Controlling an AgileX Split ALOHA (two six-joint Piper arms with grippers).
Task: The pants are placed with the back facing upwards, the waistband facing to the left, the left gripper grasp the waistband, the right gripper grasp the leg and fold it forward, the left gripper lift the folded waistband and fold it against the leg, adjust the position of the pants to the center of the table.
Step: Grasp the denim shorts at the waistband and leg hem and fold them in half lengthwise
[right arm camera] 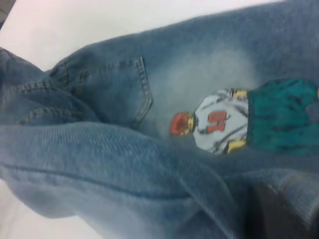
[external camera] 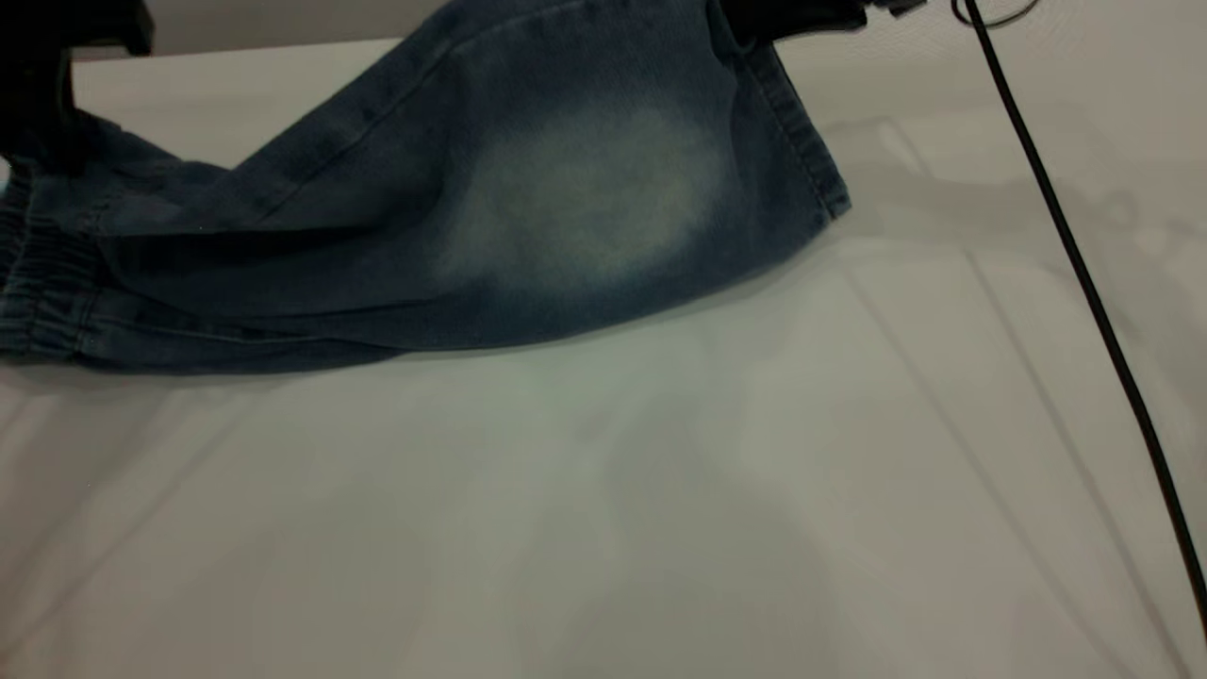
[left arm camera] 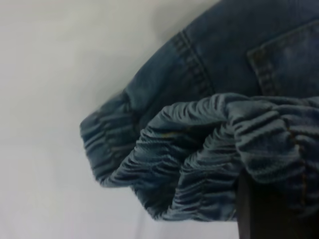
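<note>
The right gripper (external camera: pixel 797 14) is showing only as a dark block at the top edge of the exterior view, right where the hem of the leg (external camera: pixel 585 203) is being held up; its jaws look closed on that hem, though the fingertips themselves are cut off by the frame. In its own wrist view a dark finger (right arm camera: pixel 279 214) is sitting against the denim in the lower right corner, with the basketball-player print (right arm camera: pixel 219 122) lying just beyond.

Going near to far in the exterior view: bare table (external camera: pixel 603 528) is filling the lower half, then the pants (external camera: pixel 453 198) are stretching across the upper half, the pale oval patch facing the camera and the fabric rising toward the top edge. The waistband (external camera: pixel 42 283) is bunching at the left edge, and above it, upper left, the left gripper (external camera: pixel 42 94) is pinching the gathered elastic; its wrist view shows the ruching draped over a dark finger (left arm camera: pixel 271 214).

My read: the fold-forward step is under way, both ends lifted. What is needed next is for both arms to carry the cloth toward the far side together and lay it flat. A thin black cable (external camera: pixel 1084 283) is hanging at the right.
</note>
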